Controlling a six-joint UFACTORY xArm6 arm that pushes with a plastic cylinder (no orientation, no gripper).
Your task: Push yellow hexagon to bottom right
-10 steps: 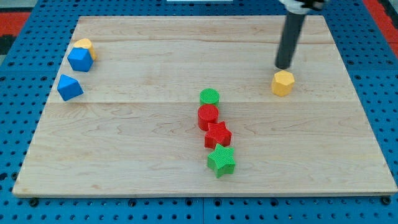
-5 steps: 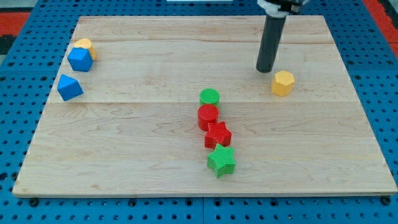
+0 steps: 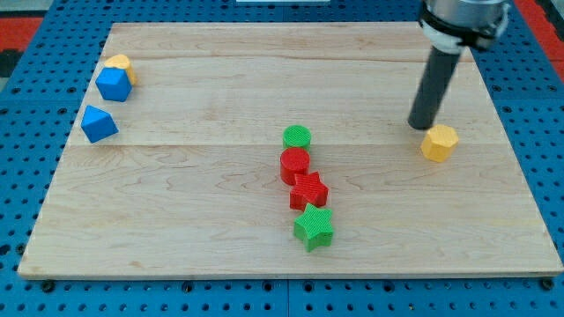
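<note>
The yellow hexagon (image 3: 439, 143) lies on the wooden board (image 3: 203, 220) at the view's right, a little above mid-height. My tip (image 3: 420, 126) stands just up and to the left of it, touching or nearly touching its upper left side. The dark rod rises from there toward the view's top right.
A green cylinder (image 3: 297, 136), a red cylinder (image 3: 294, 163), a red star (image 3: 308, 190) and a green star (image 3: 313, 228) form a line at the centre. Two blue blocks (image 3: 114, 84) (image 3: 99, 123) and a small yellow block (image 3: 119, 62) sit at the upper left.
My tip swung left of the hexagon, then came back right and down. The yellow hexagon has slid right and slightly down, about 45 pixels.
</note>
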